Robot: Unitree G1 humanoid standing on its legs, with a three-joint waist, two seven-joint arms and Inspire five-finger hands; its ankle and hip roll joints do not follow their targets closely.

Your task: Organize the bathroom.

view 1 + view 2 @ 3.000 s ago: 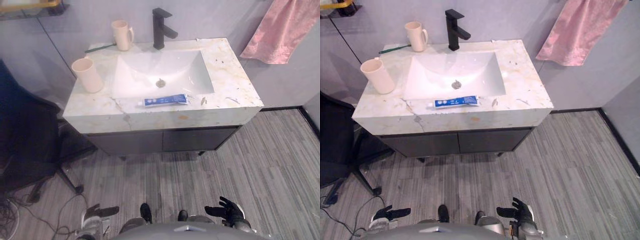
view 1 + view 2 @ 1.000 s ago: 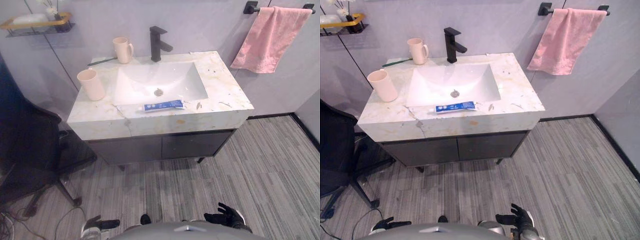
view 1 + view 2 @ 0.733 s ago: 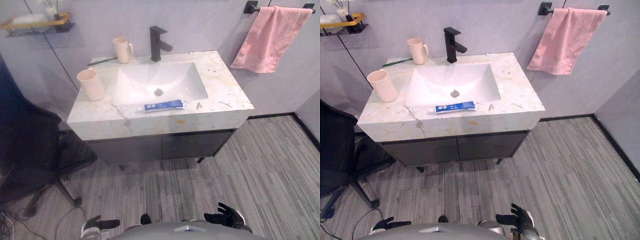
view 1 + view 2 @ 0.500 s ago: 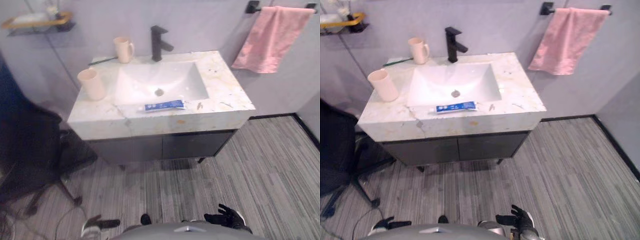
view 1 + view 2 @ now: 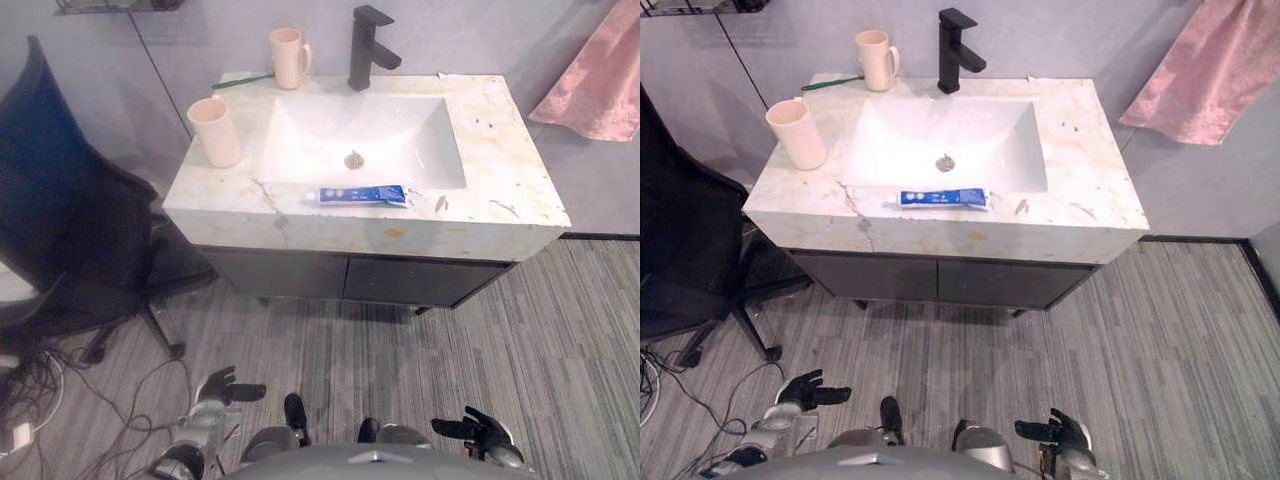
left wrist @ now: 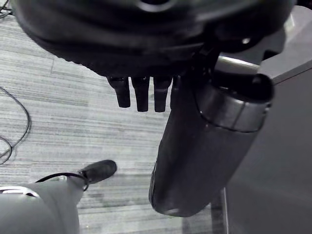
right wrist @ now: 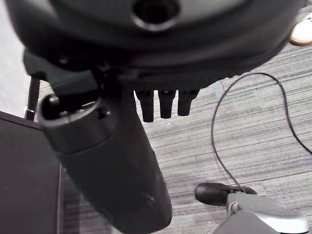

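Note:
A blue toothpaste tube (image 5: 362, 194) lies flat on the marble counter (image 5: 500, 190), just in front of the white sink (image 5: 400, 150). A peach cup (image 5: 215, 132) stands at the counter's left edge. Behind it, by the wall, stands a peach mug (image 5: 288, 57) with a green toothbrush (image 5: 245, 81) lying beside it. My left hand (image 5: 225, 390) and right hand (image 5: 480, 430) hang low over the floor, far from the counter. Both are open and hold nothing, with straight fingers (image 6: 139, 95) (image 7: 163, 105) in the wrist views.
A black faucet (image 5: 367, 47) rises behind the sink. A pink towel (image 5: 600, 85) hangs on the wall at the right. A black office chair (image 5: 60, 230) stands left of the vanity. Dark cabinet doors (image 5: 350, 280) sit under the counter, with striped grey floor before them.
The whole picture has shifted: the camera now looks lower and further left, so more of the chair shows and the towel rail is cut off. Nothing on the counter has moved.

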